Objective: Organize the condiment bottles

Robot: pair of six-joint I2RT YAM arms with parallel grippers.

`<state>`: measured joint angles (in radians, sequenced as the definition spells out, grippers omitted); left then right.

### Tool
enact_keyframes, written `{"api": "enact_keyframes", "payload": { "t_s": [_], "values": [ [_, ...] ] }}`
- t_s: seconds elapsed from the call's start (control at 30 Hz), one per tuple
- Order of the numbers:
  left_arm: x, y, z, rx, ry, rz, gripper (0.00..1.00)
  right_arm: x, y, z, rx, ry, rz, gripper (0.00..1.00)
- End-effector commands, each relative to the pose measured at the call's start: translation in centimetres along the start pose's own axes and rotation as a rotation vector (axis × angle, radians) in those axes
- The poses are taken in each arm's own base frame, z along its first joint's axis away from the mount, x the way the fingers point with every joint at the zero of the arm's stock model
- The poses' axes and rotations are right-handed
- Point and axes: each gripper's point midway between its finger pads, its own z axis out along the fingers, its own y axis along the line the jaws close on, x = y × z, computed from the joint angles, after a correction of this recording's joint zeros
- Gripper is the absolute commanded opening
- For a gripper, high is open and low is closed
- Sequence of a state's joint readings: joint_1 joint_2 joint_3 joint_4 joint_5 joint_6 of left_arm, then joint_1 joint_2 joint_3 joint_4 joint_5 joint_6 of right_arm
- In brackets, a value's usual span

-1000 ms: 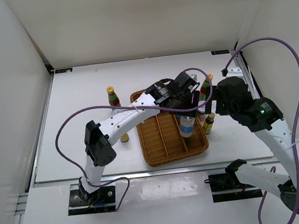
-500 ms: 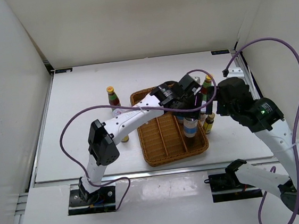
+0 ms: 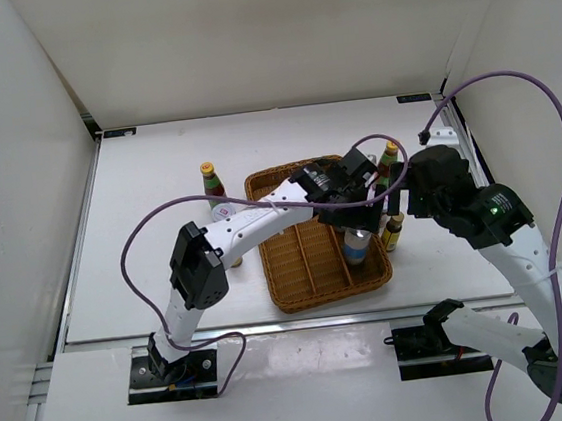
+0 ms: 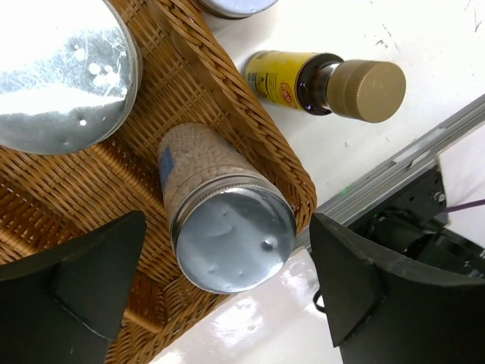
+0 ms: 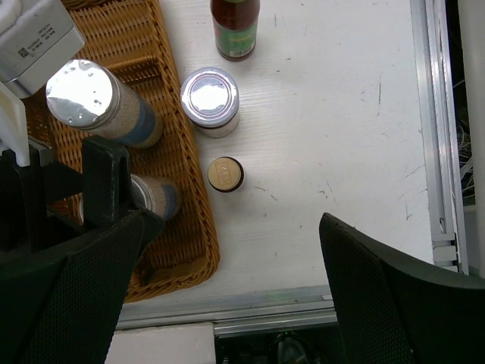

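Note:
My left gripper (image 3: 356, 223) hangs open over the right compartment of the wicker tray (image 3: 302, 269). A silver-topped blue/white cylinder (image 3: 357, 251) stands upright there, between my left fingers (image 4: 76, 288) without touching them (image 4: 227, 235). A second silver-topped cylinder (image 4: 64, 76) stands further back in the same compartment (image 5: 82, 95). My right gripper (image 3: 396, 198) is open and empty above the table right of the tray. Below it stand a small brown bottle (image 5: 225, 174), a short jar (image 5: 210, 95) and a tall yellow-capped bottle (image 3: 388, 157). Another tall bottle (image 3: 211, 181) stands left of the tray.
The tray's rim (image 4: 258, 136) runs just beside the front cylinder. A small brown bottle (image 3: 234, 259) stands left of the tray, partly behind my left arm. The table's metal front edge (image 5: 303, 303) lies well in front of my right gripper. White walls enclose the table.
My left gripper came down lower with the cylinder. The cylinder now stands in the tray and the jaws are spread off it.

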<state>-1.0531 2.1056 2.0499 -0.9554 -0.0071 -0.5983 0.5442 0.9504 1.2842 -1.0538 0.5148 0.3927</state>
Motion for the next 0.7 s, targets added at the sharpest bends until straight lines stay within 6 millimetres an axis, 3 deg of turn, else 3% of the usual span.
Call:
{"api": "enact_keyframes", "payload": {
  "t_s": [0.0,0.07,0.17,0.2,0.27,0.3,0.4,0.43,0.47,0.53,0.57,0.67],
  "values": [
    [-1.2,-1.1,-3.0,0.046,-0.063,0.016,1.00,-0.9,-0.3,-0.6,0.006,-0.040,0.030,1.00],
    [-1.8,-0.8,-4.2,0.032,-0.095,0.027,1.00,-0.9,-0.3,-0.6,0.006,-0.040,0.030,1.00],
    [-3.0,-0.1,-8.3,0.003,-0.170,0.041,1.00,-0.9,-0.3,-0.6,0.006,-0.040,0.030,1.00],
    [-3.7,-0.1,-10.9,0.011,-0.221,0.036,1.00,-0.9,-0.3,-0.6,0.006,-0.040,0.030,1.00],
    [-4.0,1.2,-13.5,-0.032,-0.275,0.040,1.00,-0.9,-0.3,-0.6,0.006,-0.040,0.030,1.00],
    [-4.2,1.5,-16.6,-0.019,-0.332,0.031,1.00,-0.9,-0.3,-0.6,0.006,-0.040,0.030,1.00],
    [-1.3,4.0,-17.6,-0.065,-0.310,-0.018,1.00,-0.6,-0.3,-0.2,0.009,-0.034,0.027,1.00],
    [-0.5,4.5,-19.1,-0.033,-0.305,-0.044,1.00,-0.5,-0.3,-0.2,0.009,-0.034,0.027,1.00],
    [1.3,5.6,-18.3,-0.046,-0.248,-0.079,1.00,-0.6,-0.2,-0.2,0.009,-0.034,0.036,1.00],
    [3.8,6.7,-18.6,-0.036,-0.166,-0.120,1.00,-0.7,0.0,-0.2,-0.003,-0.038,0.040,1.00],
    [5.3,7.6,-17.6,-0.056,-0.117,-0.146,0.98,-0.8,0.3,-0.2,-0.016,-0.041,0.044,1.00],
    [8.0,8.5,-16.6,-0.068,-0.048,-0.181,0.93,-0.8,0.8,0.4,-0.020,-0.028,0.038,1.00]
  ]
}}
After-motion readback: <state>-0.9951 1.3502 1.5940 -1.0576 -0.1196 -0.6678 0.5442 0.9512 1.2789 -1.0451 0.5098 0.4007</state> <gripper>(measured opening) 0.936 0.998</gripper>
